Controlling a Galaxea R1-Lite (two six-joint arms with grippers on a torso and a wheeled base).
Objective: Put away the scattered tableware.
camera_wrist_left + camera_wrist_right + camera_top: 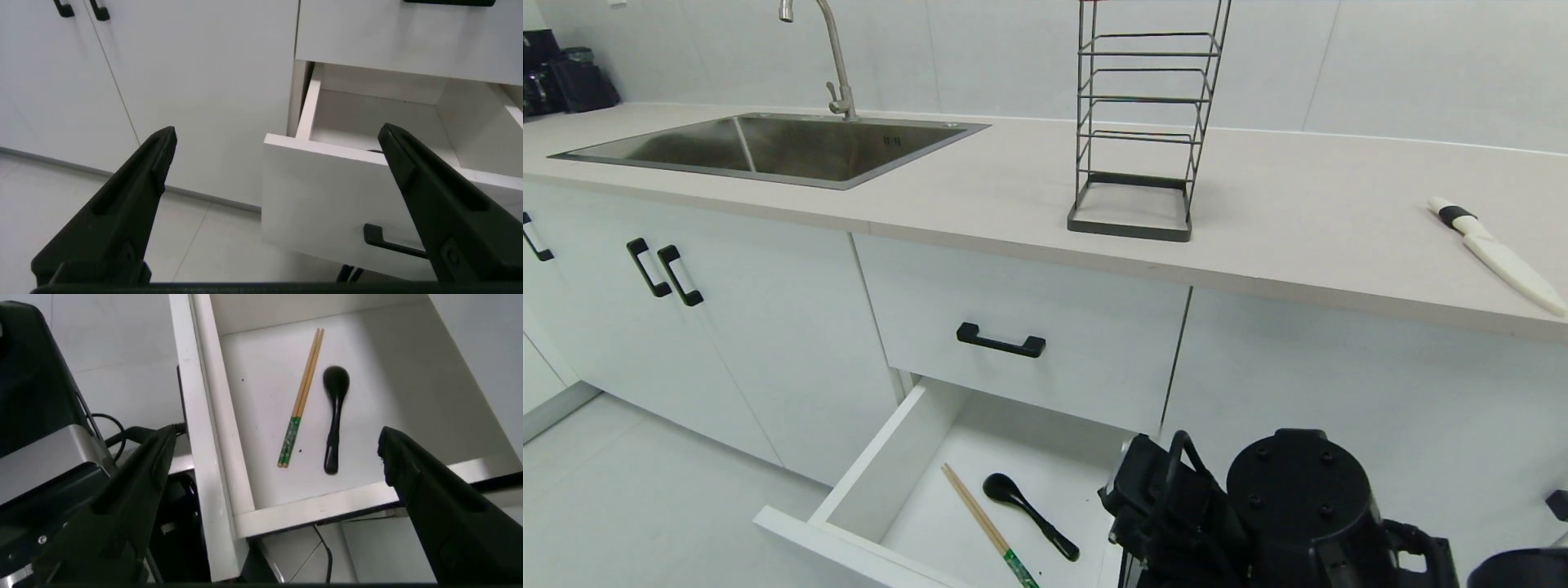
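Two pieces are already stowed. A pair of wooden chopsticks with green-patterned ends point(988, 523) point(302, 392) and a black long-handled spoon point(1029, 514) point(333, 416) lie side by side, not touching, on the floor of the open white lower drawer point(882, 465) point(214, 425) point(327, 196). The chopsticks are on the side nearer the drawer's sink-side wall.

One piece looks left to do. A white knife with a black band point(1499, 255) lies flat by the right edge of the pale bench point(980, 188), close to its front edge, with the banded end pointing toward the back wall. A dark wire rack point(1129, 229) stands mid-bench, and a steel sink point(768, 147) sits toward the left end.

The right hand point(276, 434) hangs above the drawer, released, fingers wide apart and holding nothing. The left hand point(276, 131) is also released and empty, out in front of the drawer's front panel.

The step in hand appears to be fetching the knife, and the right arm is the nearer one.
- Come down from above and close across the knife's narrow width near the black band, so the long end does not droop.
- Lift clear before drawing back, because the piece sits near the bench's front edge and a sideways nudge could push it off.
- Carry it level, lower it onto the drawer's bare floor beside the spoon, and release only once it rests.
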